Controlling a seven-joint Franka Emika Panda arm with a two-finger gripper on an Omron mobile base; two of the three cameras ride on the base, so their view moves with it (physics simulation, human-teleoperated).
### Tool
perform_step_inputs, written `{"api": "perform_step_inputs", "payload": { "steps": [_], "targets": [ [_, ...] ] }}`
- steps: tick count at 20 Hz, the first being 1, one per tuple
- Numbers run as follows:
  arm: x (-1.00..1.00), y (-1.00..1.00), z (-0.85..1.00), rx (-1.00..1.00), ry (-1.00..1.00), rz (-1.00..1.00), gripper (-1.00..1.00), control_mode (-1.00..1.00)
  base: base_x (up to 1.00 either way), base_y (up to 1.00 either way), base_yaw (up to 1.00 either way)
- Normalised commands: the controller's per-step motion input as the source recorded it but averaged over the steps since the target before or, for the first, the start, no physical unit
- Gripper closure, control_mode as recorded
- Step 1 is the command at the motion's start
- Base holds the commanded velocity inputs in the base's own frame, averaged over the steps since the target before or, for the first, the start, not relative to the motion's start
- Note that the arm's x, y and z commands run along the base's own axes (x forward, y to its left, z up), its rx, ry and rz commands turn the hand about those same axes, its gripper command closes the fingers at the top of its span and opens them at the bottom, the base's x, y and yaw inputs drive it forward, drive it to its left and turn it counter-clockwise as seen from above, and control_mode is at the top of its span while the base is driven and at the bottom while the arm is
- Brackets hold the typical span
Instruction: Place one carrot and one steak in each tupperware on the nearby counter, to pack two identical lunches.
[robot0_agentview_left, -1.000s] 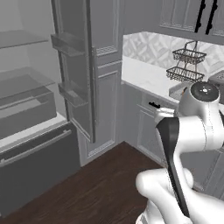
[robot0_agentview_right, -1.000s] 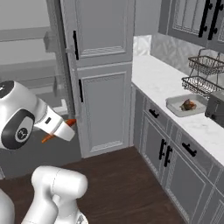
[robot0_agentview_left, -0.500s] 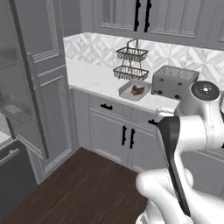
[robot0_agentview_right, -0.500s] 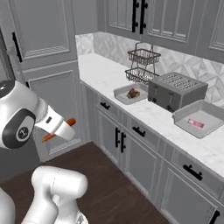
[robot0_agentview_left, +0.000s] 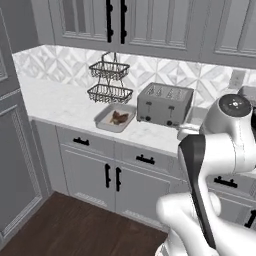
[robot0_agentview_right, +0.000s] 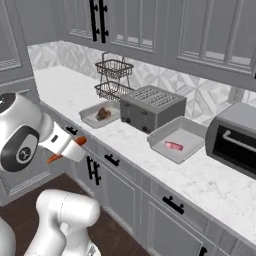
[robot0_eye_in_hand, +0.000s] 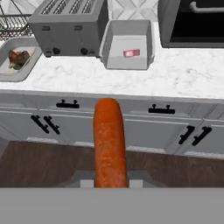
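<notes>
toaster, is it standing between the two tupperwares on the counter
Yes, the toaster stands between the tupperware with the brown steak and the tupperware with the pink steak on the counter.

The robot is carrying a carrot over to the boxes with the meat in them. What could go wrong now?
1. The carrot sticks far out past the gripper, held only near its middle, so it might slip and fall to the floor.
2. The toaster stands between the two boxes, so the arm could bump it.
</notes>
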Motion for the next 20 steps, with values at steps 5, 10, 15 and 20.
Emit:
{"api": "perform_step_inputs", "payload": {
  "steps": [5, 10, 15, 20],
  "targets": [
    [0.00, 0.00, 0.00, 0.00, 0.00, 0.00, 1.00, 1.00, 0.74, -0.39, -0.29],
    [0.13, -0.04, -0.07, 0.00, -0.05, -0.05, 1.00, -1.00, 0.53, -0.16, -0.27],
    [0.79, -0.18, -0.52, 0.01, -0.07, -0.11, 1.00, -1.00, 0.00, 0.00, 0.00],
    [0.91, -0.24, -0.56, 0.08, 0.00, -0.04, 1.00, -1.00, 0.00, 0.00, 0.00]
  ]
}}
